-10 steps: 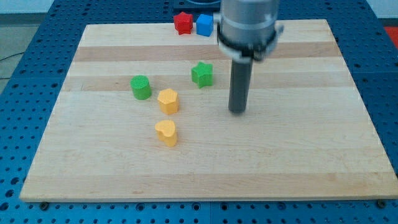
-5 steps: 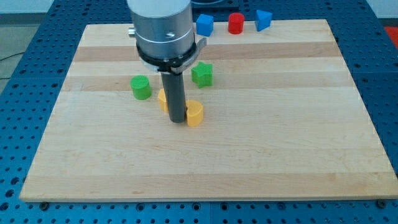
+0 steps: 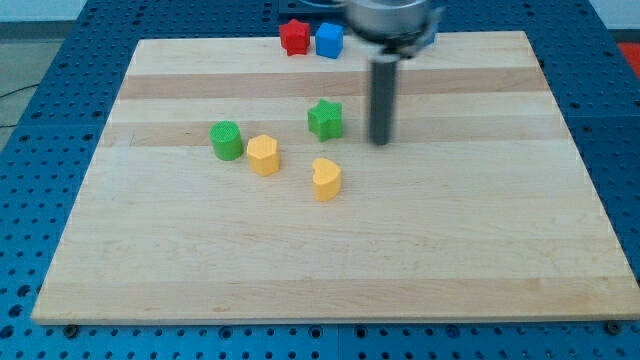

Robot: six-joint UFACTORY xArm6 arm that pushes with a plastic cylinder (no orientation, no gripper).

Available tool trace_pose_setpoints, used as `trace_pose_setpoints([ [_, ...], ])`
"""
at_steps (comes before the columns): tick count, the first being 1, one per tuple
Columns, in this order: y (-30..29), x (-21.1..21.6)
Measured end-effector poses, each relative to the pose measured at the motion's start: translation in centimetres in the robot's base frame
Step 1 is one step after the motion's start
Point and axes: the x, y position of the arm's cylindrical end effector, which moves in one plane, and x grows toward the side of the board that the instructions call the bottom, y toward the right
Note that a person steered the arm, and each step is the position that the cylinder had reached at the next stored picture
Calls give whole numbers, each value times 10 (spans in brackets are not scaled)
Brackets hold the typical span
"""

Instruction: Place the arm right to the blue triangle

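Hovering just right of the green star (image 3: 325,119), my tip (image 3: 380,143) held nothing, having no pincer; blue triangle possibly hidden, task unfinished.

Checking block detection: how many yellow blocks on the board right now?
2. A yellow hexagon-like block sits just right of the green cylinder block; a yellow heart-shaped block lies below the green star block. The arm hides part of the view's top edge.

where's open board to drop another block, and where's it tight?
Free: the whole strip below the yellow heart, and the view's right beyond my tip. Tight: the middle cluster of green cylinder, yellow block, green star; the red star and blue cube at the top edge.
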Motion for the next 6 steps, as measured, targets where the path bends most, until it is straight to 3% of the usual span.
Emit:
trace_pose_setpoints([
  [1,117,-68],
  [2,180,-187],
  [4,157,-189],
  [6,87,-188],
])
